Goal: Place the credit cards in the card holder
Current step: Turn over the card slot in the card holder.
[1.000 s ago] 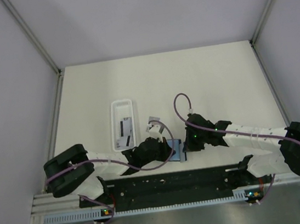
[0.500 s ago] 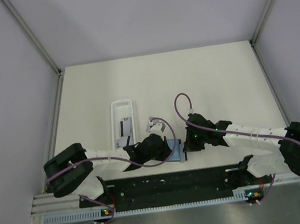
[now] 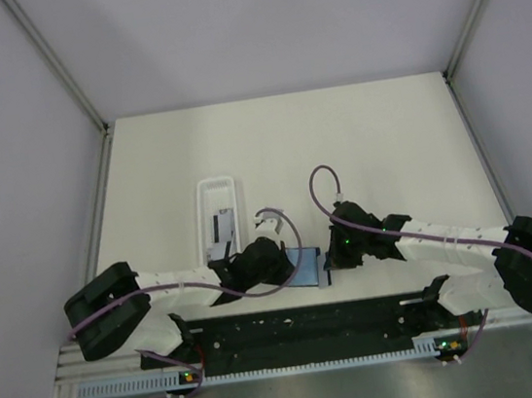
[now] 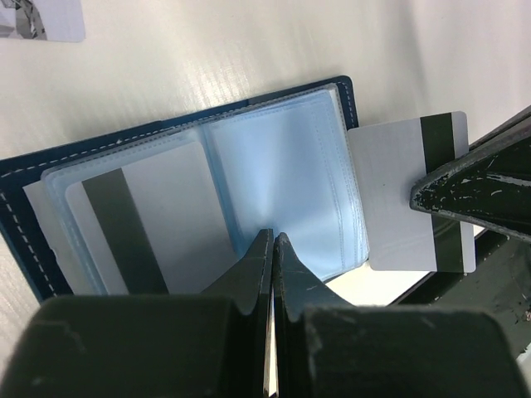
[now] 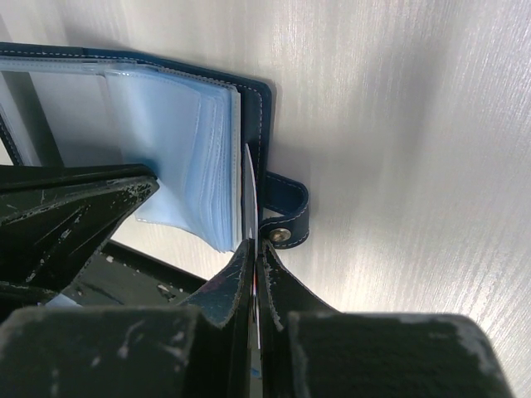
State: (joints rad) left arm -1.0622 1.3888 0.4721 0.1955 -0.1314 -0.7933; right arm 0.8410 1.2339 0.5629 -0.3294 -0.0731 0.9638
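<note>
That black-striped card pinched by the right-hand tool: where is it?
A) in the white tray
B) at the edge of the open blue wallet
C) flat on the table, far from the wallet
B: the right tool is shut on the credit card, which sits at the edge of the open card holder, most of it outside the clear sleeves.

top: fixed, high behind near edge, facing down, far, whole tabletop [image 3: 337, 141] | left wrist: close above open holder [image 4: 282, 166], facing down | right wrist: very close, low, at holder's stud edge | shared by all: holder; by wrists: card [image 4: 406, 195] beside it
</note>
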